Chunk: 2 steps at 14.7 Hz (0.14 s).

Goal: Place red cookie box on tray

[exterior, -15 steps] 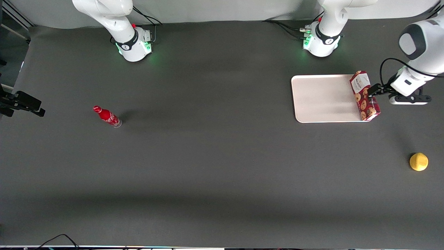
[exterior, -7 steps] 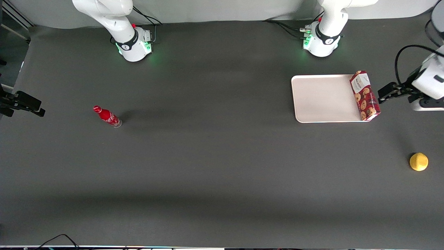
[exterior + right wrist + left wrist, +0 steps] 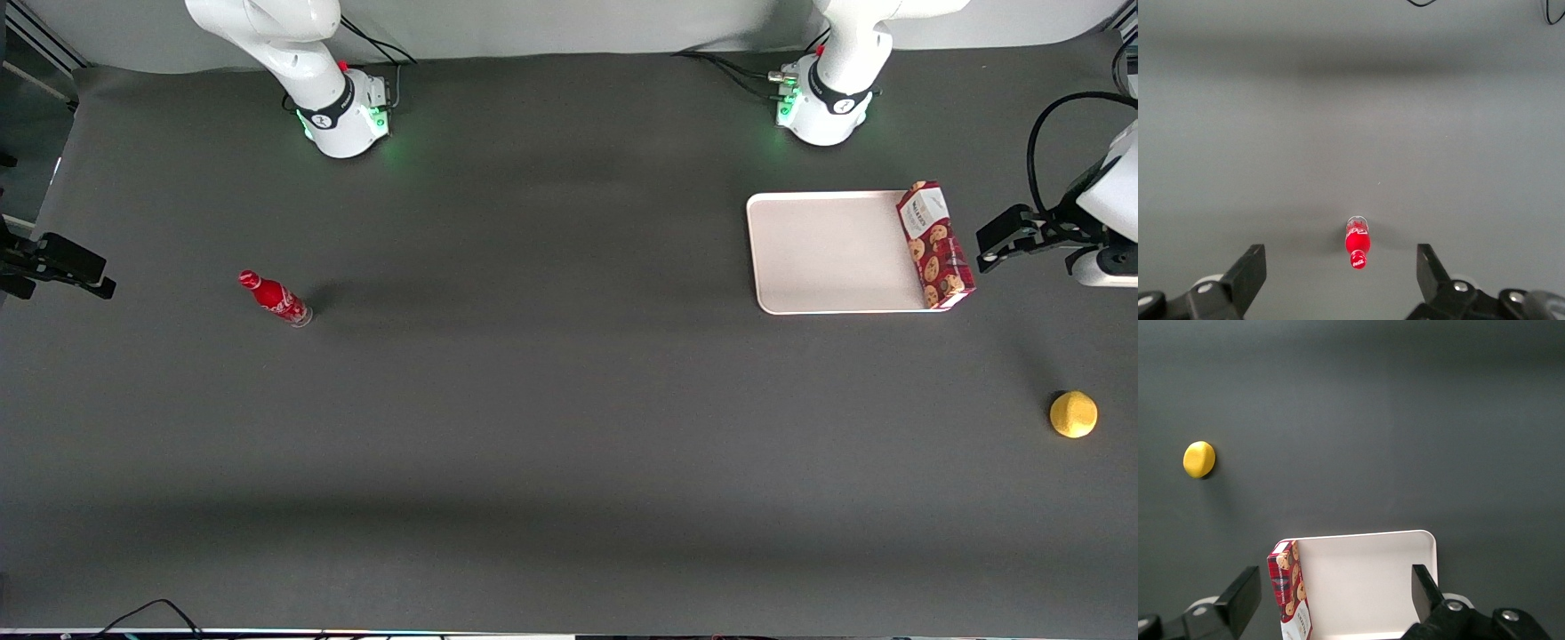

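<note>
You see the red cookie box (image 3: 935, 245) on the tray (image 3: 827, 253), at the right of the front view a little above mid-height. The box lies along the tray's edge that faces the working arm's end of the counter (image 3: 533, 427), with its white label patch at the end farther from the front camera and its other end at the tray's near corner. In the left wrist view the box (image 3: 1290, 591) shows the same placement, lying over the tray's (image 3: 1365, 587) rim along one short side, while the remainder of the cream surface stays bare.

Your gripper (image 3: 1003, 240) sits at the right edge of the front view, level with the box and a short way off it toward the working arm's end of the counter, touching nothing. Its fingers are spread wide and hold nothing; in the wrist view the two dark fingertips (image 3: 1245, 590) stand well apart with the box and most of the tray between them.

A yellow lemon (image 3: 1073, 414) lies in the lower right of the front view, nearer the front camera than the gripper and well apart from the tray. A small red bottle (image 3: 275, 298) lies at the left of the front view, toward the parked arm's end of the counter.
</note>
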Tool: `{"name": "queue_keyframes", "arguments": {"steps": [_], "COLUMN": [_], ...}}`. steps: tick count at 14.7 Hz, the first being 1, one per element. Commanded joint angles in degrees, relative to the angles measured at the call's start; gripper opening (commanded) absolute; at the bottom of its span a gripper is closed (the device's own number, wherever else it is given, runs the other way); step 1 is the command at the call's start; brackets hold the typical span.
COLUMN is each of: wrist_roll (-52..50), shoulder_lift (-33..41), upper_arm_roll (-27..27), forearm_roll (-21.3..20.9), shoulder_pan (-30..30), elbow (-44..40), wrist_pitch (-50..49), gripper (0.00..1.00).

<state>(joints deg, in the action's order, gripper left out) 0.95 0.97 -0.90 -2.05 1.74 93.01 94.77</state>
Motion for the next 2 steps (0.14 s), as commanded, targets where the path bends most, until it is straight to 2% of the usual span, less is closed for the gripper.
{"name": "queue_keyframes", "arguments": {"steps": [1,2], "wrist_roll": [-1.0,-1.0], "shoulder_lift": [-1.3,-1.3], "upper_arm_roll": [-0.1,-0.1], "forearm_roll": [2.1,2.0], "shoulder_pan": [0.1,0.1], "elbow": [-2.7,-2.7], "wrist_pitch": [-2.0,-2.0], "gripper": [1.00,1.00]}}
